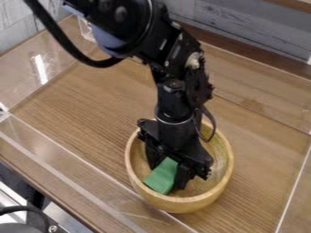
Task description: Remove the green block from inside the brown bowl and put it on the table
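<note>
The brown bowl (pixel 221 185) stands on the table (pixel 85 105) near its front edge. Inside the bowl lies the green block (pixel 159 179), tilted, with its lower end toward the front left. My gripper (pixel 172 172) points straight down into the bowl, one black finger on each side of the block's upper part. That upper end is hidden between the fingers. Whether the fingers press on the block does not show.
Clear acrylic walls (pixel 36 136) run along the table's edges, close to the bowl at the front. The black arm (pixel 170 64) leans in from the upper left, over the middle of the table.
</note>
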`<action>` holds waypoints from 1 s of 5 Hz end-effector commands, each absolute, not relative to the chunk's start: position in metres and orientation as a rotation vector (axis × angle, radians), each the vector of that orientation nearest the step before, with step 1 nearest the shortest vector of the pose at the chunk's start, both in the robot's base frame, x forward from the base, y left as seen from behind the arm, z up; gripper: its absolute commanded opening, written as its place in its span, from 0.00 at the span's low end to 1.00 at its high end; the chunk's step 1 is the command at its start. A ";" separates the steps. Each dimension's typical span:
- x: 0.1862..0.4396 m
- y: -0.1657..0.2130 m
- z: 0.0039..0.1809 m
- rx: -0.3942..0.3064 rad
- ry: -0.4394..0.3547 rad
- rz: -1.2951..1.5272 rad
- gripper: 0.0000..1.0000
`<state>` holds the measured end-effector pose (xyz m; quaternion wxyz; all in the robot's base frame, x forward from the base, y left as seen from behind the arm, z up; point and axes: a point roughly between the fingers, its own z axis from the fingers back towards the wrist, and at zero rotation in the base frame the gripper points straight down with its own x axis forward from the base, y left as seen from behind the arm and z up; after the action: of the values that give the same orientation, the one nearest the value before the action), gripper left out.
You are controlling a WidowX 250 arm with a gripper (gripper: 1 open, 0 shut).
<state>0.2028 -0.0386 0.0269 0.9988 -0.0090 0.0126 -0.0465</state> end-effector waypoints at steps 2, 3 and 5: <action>0.211 -0.038 0.046 -0.023 -0.020 -0.095 0.00; 0.211 -0.038 0.050 -0.023 -0.017 -0.092 0.00; 0.210 -0.036 0.061 -0.025 -0.011 -0.082 0.00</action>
<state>0.1995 -0.0357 0.0484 0.9987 -0.0084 0.0240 -0.0444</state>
